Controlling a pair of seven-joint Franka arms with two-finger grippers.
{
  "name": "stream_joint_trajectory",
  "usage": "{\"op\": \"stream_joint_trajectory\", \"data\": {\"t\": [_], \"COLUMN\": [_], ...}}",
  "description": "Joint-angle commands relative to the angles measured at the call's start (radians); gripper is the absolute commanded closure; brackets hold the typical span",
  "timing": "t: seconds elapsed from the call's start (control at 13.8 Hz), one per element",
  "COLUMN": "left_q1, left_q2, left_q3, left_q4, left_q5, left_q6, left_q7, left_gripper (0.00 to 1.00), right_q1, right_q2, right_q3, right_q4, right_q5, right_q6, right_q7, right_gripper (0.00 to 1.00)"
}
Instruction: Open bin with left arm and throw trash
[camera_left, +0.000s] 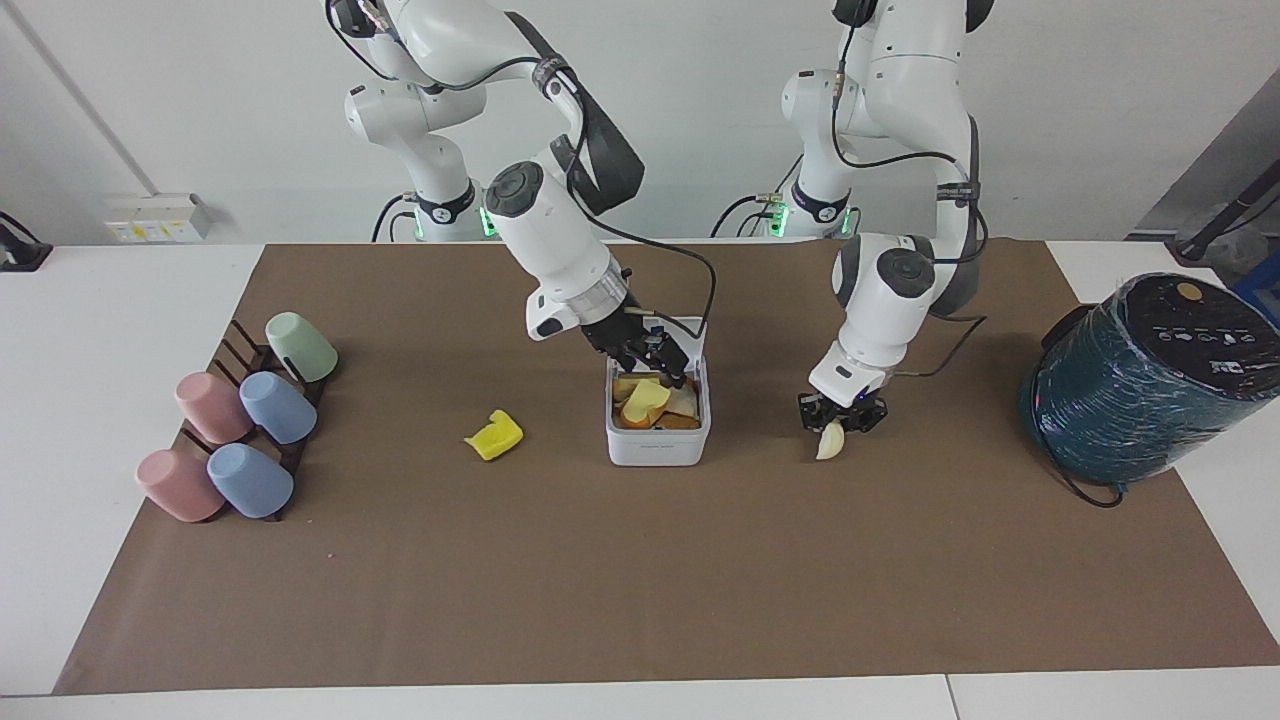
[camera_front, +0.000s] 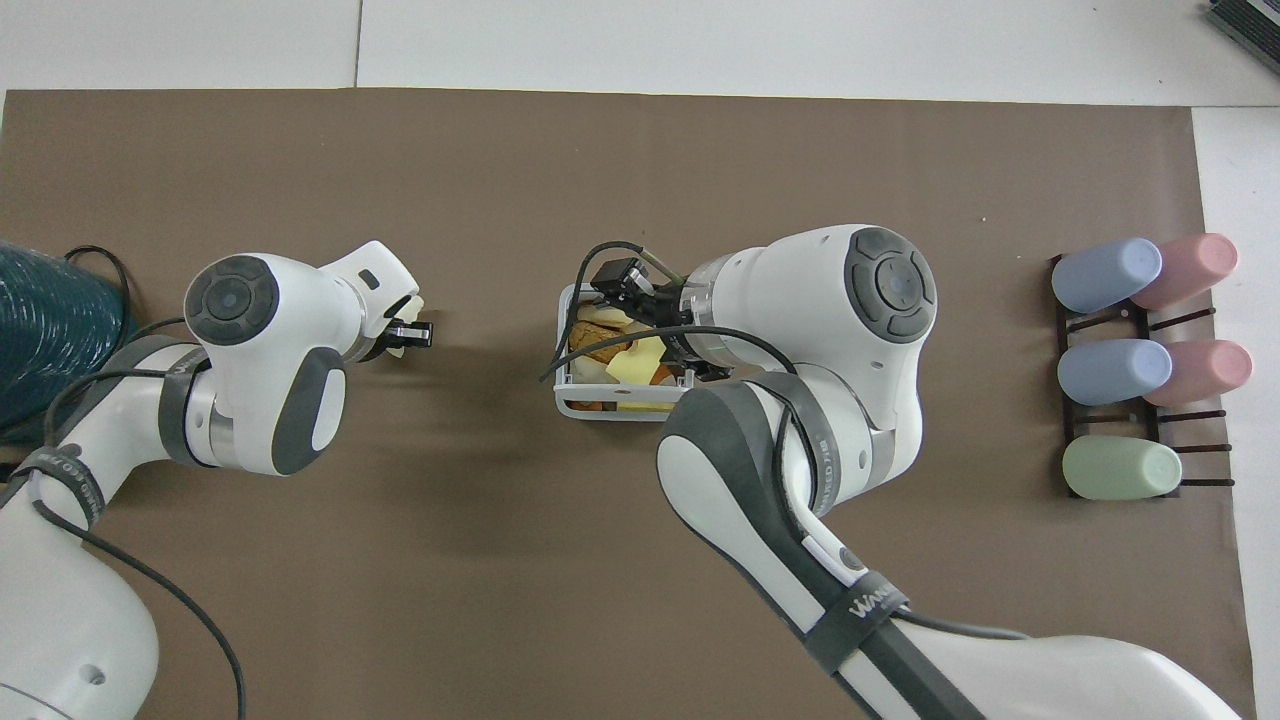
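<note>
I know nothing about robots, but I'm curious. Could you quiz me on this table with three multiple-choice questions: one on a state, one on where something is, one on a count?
1. The small white square bin is: A shut, B tipped over, C open.
2. The bright yellow folded piece lies: A in the bin, B on the brown mat between the bin and the dark cup rack, C on that rack.
3. Pastel cups on the rack: A five, B three, C seven.

Answers:
1 C, food scraps show inside it, under the right gripper.
2 B, it sits alone on the mat; the left gripper grips a different scrap, a cream-white wedge.
3 A, two pink, two blue, one green.
</note>
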Motion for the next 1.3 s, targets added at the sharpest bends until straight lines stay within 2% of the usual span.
{"op": "stream_joint_trajectory", "data": {"t": [0.0, 0.14, 0.29, 0.58, 0.79, 0.94, 1.01, 1.08, 1.23], "left_q1": [0.007, -0.003, -0.023, -0.044, -0.046, -0.079, -0.082, -0.083, -0.086], "left_q2": [-0.033, -0.061, -0.066, -0.06, -0.049, -0.049, -0.049, -0.047, -0.038], "left_q3": [-0.015, -0.027, -0.052, -0.183, -0.246, -0.271, -0.271, -0.273, -0.276], "left_q4": [0.089, 0.091, 0.115, 0.187, 0.223, 0.22, 0.213, 0.212, 0.213], "left_q5": [0.014, 0.011, 0.007, 0.005, 0.003, 0.002, 0.002, 0.002, -0.042], "left_q6": [-0.127, -0.138, -0.145, -0.185, -0.201, -0.156, -0.136, -0.112, -0.086], "left_q7": [0.007, 0.01, 0.012, 0.004, 0.0, -0.011, -0.008, -0.007, -0.014], "left_gripper": [1.0, 1.0, 1.0, 1.0, 1.0, 1.0, 0.72, 0.01, 0.0], "right_q1": [-0.088, -0.166, -0.237, -0.28, -0.306, -0.294, -0.292, -0.294, -0.297], "right_q2": [-0.051, -0.067, -0.076, -0.05, -0.019, -0.018, -0.018, -0.013, -0.01], "right_q3": [-0.005, -0.006, -0.005, -0.008, -0.006, -0.005, -0.005, -0.005, -0.005], "right_q4": [0.001, -0.007, -0.063, -0.169, -0.246, -0.294, -0.307, -0.318, -0.337], "right_q5": [-0.149, -0.168, -0.168, -0.171, -0.174, -0.171, -0.171, -0.171, -0.171], "right_q6": [-0.031, -0.074, -0.073, 0.008, 0.109, 0.14, 0.146, 0.15, 0.15], "right_q7": [-0.127, -0.348, -0.682, -1.287, -1.526, -1.52, -1.484, -1.473, -1.463], "right_gripper": [0.0, 0.0, 0.0, 0.0, 0.0, 0.0, 0.0, 0.0, 0.0]}}
